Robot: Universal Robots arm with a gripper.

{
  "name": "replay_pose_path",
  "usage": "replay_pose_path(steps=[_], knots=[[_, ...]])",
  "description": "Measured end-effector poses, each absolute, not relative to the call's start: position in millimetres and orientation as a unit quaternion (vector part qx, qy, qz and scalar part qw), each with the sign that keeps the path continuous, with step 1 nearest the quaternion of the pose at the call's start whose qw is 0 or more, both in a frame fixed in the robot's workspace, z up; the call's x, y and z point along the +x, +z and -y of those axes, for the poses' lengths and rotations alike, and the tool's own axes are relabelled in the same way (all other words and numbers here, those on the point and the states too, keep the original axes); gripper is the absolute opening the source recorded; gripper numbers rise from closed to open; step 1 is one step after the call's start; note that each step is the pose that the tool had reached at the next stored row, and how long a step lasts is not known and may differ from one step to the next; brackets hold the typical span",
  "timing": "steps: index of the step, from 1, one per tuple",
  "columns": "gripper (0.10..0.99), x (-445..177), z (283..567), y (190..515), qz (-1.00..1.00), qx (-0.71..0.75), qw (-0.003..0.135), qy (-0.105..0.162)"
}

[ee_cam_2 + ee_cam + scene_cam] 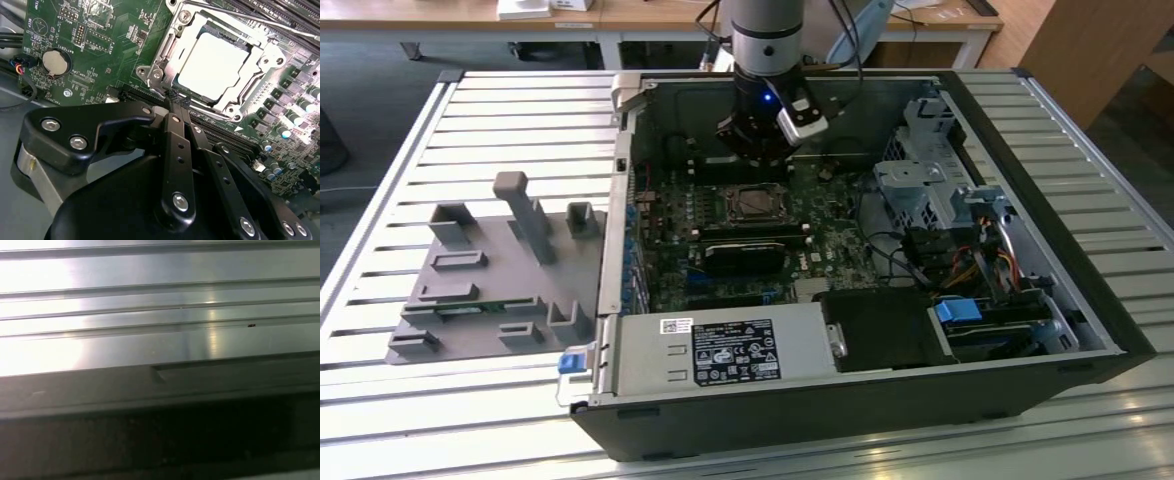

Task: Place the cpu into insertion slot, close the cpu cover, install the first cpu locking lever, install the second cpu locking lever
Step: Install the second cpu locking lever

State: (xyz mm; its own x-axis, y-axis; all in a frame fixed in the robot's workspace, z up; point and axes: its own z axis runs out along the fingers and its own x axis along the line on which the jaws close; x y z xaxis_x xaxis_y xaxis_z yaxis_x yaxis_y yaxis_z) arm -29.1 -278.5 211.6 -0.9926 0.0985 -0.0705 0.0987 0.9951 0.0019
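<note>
Ribbed metal bench point(440, 130) holds open PC case point(1067, 300) (desks point(654, 15) behind).

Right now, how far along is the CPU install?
Done: cpu sits in the socket, cover flat around it. In hand: gripper, fingers together, is at the socket's corner. Left: a lever rod lies beside the socket; latching cannot be told.

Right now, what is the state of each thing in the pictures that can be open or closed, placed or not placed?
cpu: seated in its slot, metal top showing.
cpu cover: closed flat around the cpu.
locking lever: thin rod beside the slot; whether it is latched cannot be told.
computer case: open, side panel off.
gripper: shut, holding nothing, tips at the cover's edge.
</note>
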Motion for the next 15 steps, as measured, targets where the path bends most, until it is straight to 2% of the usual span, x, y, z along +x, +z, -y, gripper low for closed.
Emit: replay_pose_path(steps=[15], knots=[[0.106,-29.1,284.7,211.6,-0.998,0.049,0.035,-0.001]])
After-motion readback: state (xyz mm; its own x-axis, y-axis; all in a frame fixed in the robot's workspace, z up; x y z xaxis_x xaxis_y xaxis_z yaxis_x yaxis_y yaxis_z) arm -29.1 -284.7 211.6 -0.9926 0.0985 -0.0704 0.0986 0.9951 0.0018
